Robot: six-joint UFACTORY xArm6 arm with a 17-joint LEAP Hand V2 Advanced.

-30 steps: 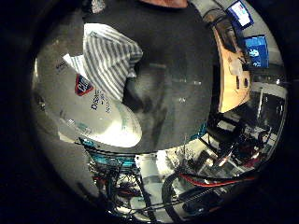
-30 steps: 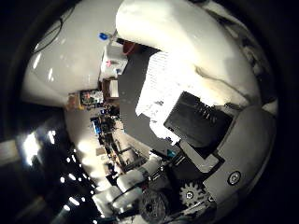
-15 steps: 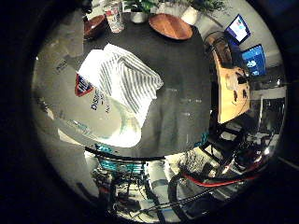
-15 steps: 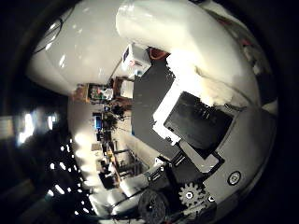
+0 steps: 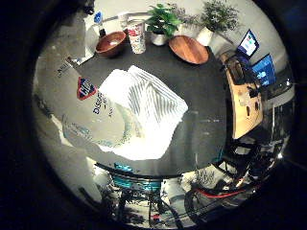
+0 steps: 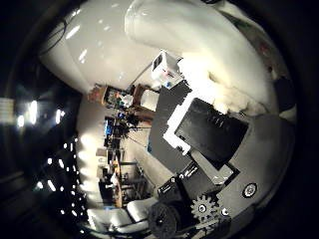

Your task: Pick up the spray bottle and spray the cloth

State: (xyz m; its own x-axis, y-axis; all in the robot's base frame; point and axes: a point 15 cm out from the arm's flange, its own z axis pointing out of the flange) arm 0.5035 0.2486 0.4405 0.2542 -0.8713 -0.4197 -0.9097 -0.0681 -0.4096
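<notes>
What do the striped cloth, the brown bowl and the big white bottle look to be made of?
Striped cloth: soft woven fabric, matte; it lies in folds and creases on the dark table.
Brown bowl: probably wood, going by its warm brown, low-sheen look, though glazed ceramic is possible.
Spray bottle: likely white plastic, smooth and slightly glossy, with a printed label.

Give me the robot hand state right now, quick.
Right robot hand: shut on the spray bottle, held close against the palm above the striped cloth.

Glossy white plastic spray bottle (image 5: 91,112), soft striped cloth (image 5: 148,103), matt dark table (image 5: 201,124), wooden bowl (image 5: 110,44).
</notes>
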